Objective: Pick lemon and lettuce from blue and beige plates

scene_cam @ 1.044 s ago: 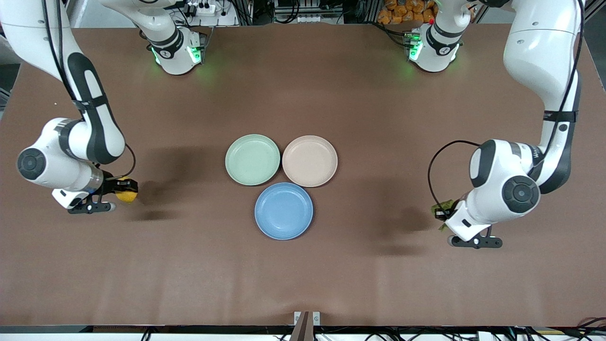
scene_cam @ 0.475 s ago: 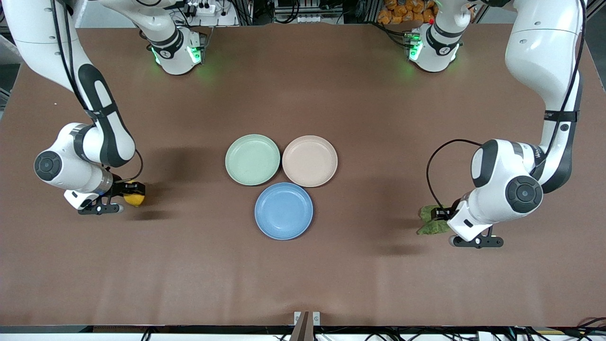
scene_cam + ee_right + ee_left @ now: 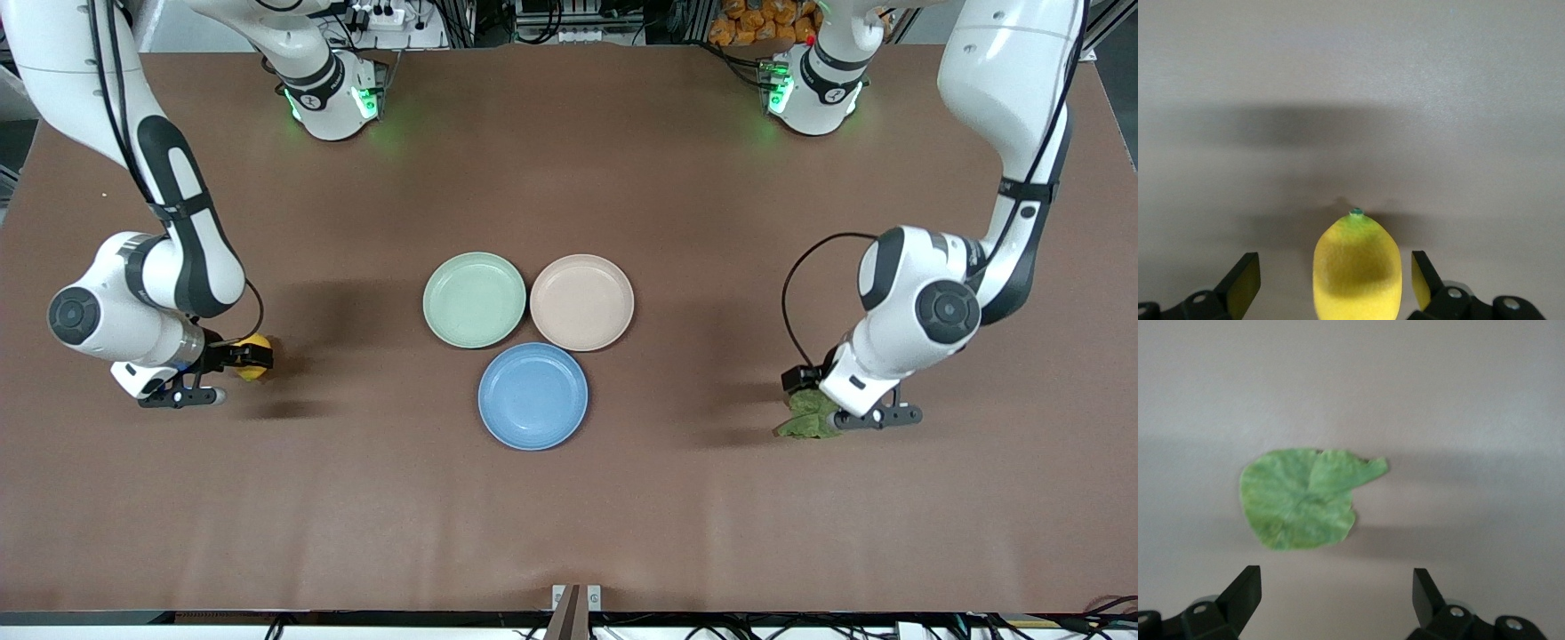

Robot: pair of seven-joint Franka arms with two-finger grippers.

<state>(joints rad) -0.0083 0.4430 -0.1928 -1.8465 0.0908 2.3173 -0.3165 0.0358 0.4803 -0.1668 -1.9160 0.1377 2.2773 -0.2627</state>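
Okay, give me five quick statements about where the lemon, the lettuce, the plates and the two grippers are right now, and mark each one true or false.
1. The lemon sits on the blue plate. False: it is on the table toward the right arm's end, between the open fingers of the right gripper.
2. The lettuce lies on the table. True.
3. The left gripper is clamped on the lettuce. False: it is open and the leaf lies clear of it.
4. The beige plate holds nothing. True.
5. The blue plate is the nearest plate to the front camera. True.
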